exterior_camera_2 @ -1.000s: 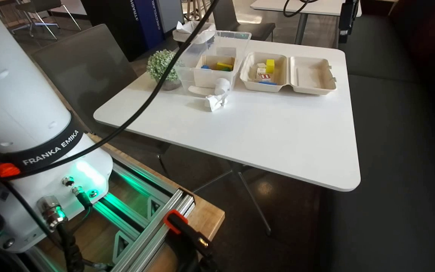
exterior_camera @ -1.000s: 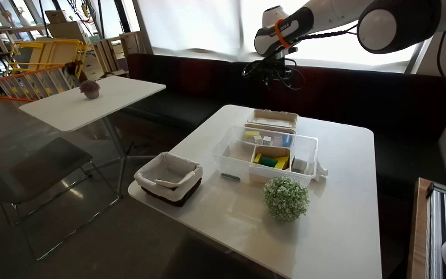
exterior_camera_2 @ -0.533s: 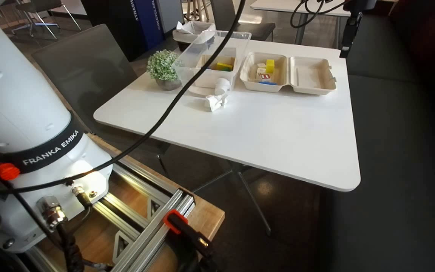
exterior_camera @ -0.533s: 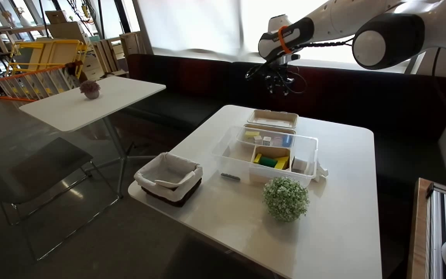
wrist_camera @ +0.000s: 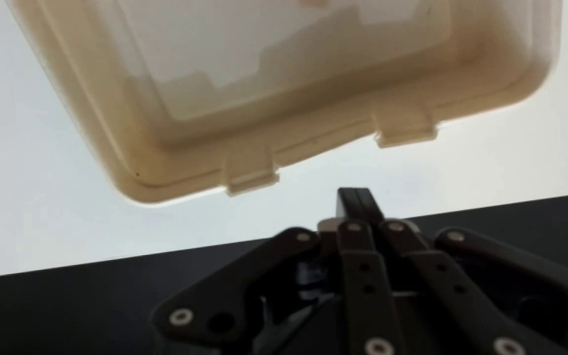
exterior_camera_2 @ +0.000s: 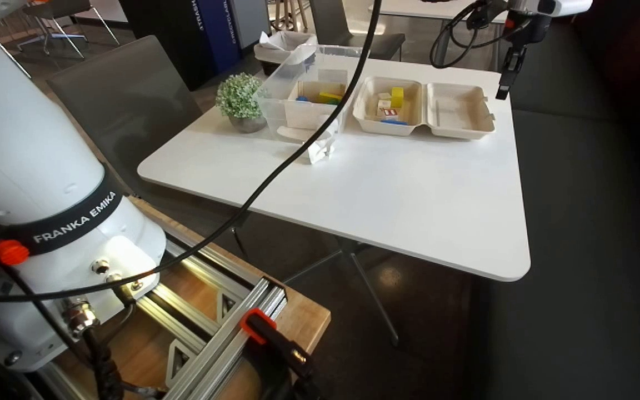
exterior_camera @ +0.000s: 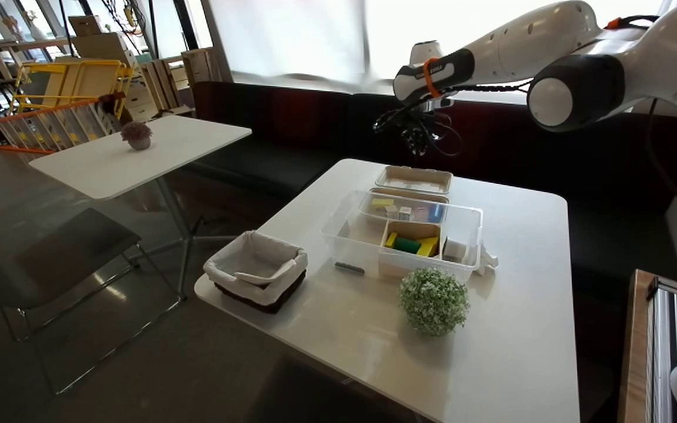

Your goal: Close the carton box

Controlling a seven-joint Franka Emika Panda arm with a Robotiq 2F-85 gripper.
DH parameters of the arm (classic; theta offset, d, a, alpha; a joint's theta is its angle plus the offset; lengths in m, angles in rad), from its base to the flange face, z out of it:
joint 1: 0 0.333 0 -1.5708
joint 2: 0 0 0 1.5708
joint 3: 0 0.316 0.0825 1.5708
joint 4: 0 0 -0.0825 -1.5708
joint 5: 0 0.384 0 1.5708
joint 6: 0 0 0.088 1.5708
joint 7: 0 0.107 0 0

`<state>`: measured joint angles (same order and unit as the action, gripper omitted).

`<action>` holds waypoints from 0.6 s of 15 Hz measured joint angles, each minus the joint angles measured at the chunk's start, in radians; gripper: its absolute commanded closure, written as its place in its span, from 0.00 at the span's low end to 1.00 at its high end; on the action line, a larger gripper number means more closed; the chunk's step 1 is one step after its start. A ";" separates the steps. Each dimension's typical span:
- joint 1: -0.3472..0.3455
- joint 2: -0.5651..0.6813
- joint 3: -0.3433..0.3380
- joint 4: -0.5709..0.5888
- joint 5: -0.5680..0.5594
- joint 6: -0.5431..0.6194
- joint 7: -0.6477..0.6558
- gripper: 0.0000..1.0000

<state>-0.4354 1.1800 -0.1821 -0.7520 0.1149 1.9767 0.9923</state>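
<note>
The beige carton box stands with its hinged lid laid fully back on the white table, as both exterior views show. Yellow, white and blue blocks lie in its base. My gripper is shut, its two fingertips pressed together with nothing between them. In the wrist view it is just off the tabbed front edge of the lid, apart from it. An exterior view puts the gripper above the table's edge, beyond the lid on the side away from the base; it hangs over the bench side too.
A clear plastic bin with a small box of yellow and green blocks sits beside the carton base. Near it are a round green plant, a cloth-lined basket, crumpled paper and a grey stick. A dark bench borders the table.
My gripper has come down toward the table edge near the lid, and its fingers have gone from open to shut. The carton box and its lid have not moved.
</note>
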 measured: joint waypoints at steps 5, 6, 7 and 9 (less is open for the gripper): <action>-0.013 0.063 0.008 0.067 0.000 0.003 -0.016 1.00; -0.014 0.071 0.009 0.074 0.000 0.003 -0.019 1.00; -0.015 0.076 0.010 0.077 0.000 0.003 -0.022 1.00; -0.018 0.086 0.013 0.085 0.000 0.003 -0.029 1.00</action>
<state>-0.4538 1.2660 -0.1695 -0.6673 0.1150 1.9793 0.9629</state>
